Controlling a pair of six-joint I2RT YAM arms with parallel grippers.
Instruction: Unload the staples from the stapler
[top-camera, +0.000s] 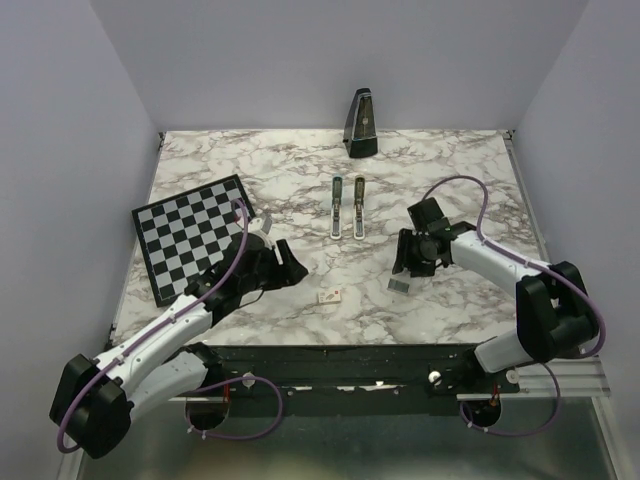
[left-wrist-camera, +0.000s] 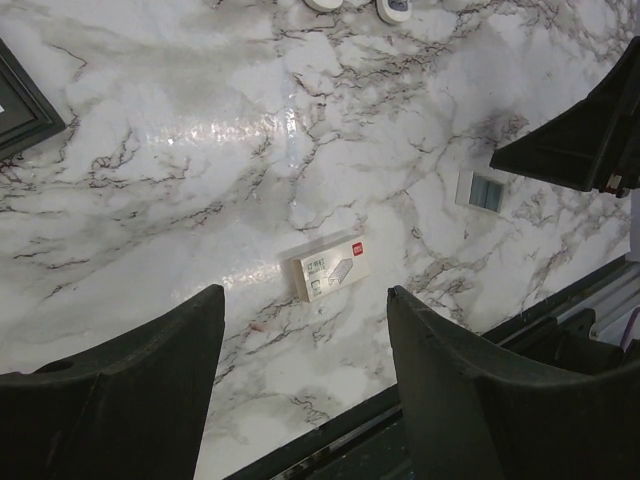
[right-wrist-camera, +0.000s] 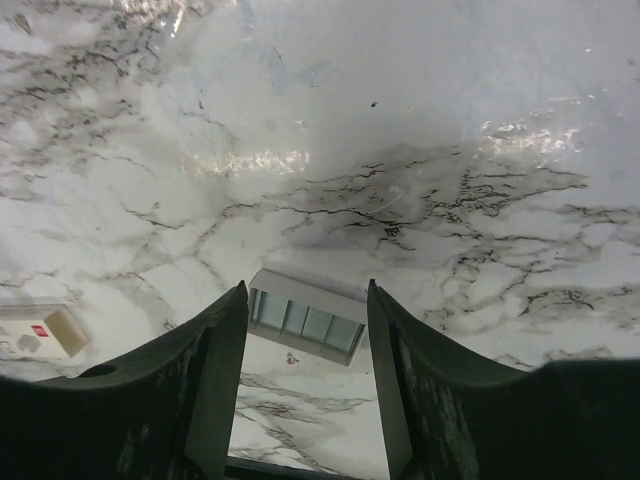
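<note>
The pale green stapler (top-camera: 347, 207) lies split into two narrow bars side by side at the table's middle; its near ends show at the top of the left wrist view (left-wrist-camera: 392, 8). My right gripper (top-camera: 408, 268) is open and hovers just over a small white tray of grey staple strips (right-wrist-camera: 308, 318), which lies flat on the marble (left-wrist-camera: 480, 190) and shows framed between my fingertips (right-wrist-camera: 240, 300). My left gripper (top-camera: 285, 262) is open and empty, left of the stapler, with a small white staple box (left-wrist-camera: 333, 270) ahead of it.
A black-and-white chessboard (top-camera: 195, 235) lies at the left, beside my left arm. A black pyramid metronome (top-camera: 361, 124) stands at the back centre. The staple box (top-camera: 330, 297) lies near the front edge between the arms.
</note>
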